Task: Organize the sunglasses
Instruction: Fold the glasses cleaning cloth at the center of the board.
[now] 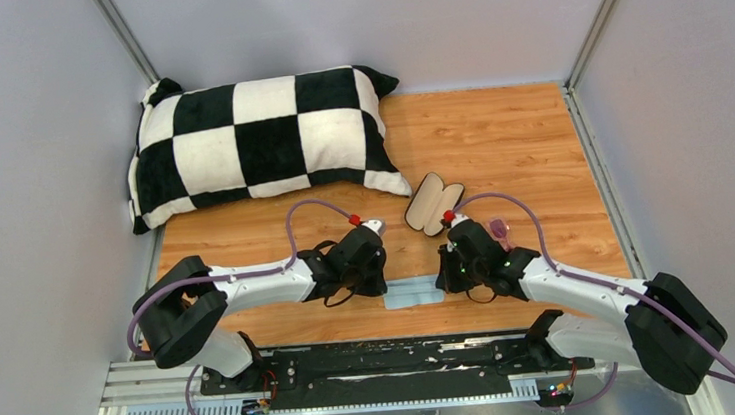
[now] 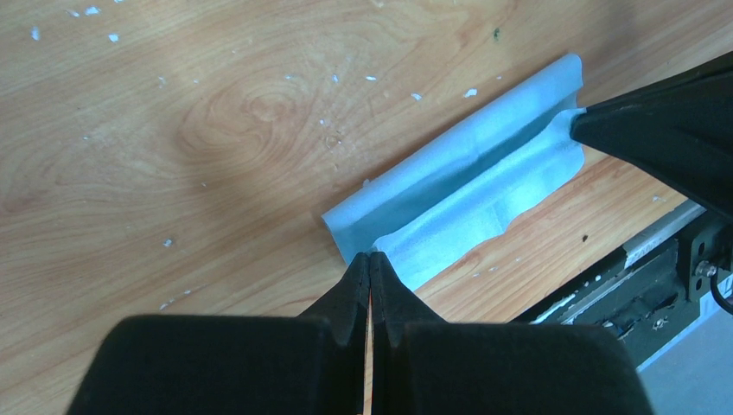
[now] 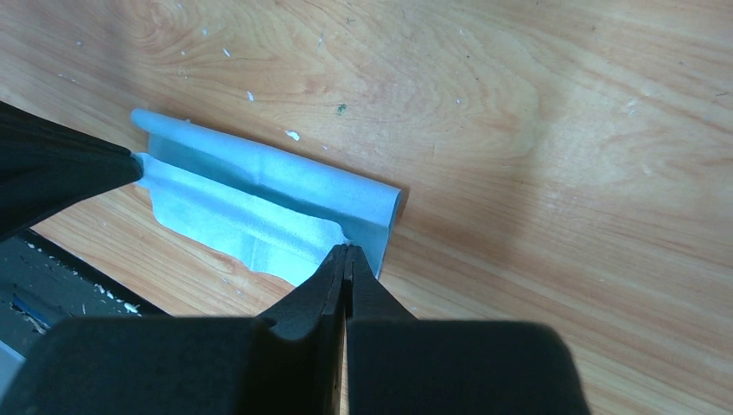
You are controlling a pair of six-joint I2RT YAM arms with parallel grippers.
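The light blue cloth (image 1: 414, 293) lies half folded near the table's front edge, between my two grippers. My left gripper (image 1: 384, 288) is shut on the cloth's left corner; in the left wrist view (image 2: 370, 257) its tips pinch the upper layer of the cloth (image 2: 467, 194). My right gripper (image 1: 443, 283) is shut on the right corner; in the right wrist view (image 3: 347, 249) its tips pinch the cloth (image 3: 259, 199) too. The sunglasses (image 1: 499, 228), with pink lenses, lie on the table just behind my right wrist. The black case (image 1: 433, 204) lies open behind them, beige lining up.
A black and white checked pillow (image 1: 257, 142) fills the back left of the wooden table (image 1: 499, 146). The black rail of the arm bases (image 1: 387, 361) runs just in front of the cloth. Grey walls stand on three sides.
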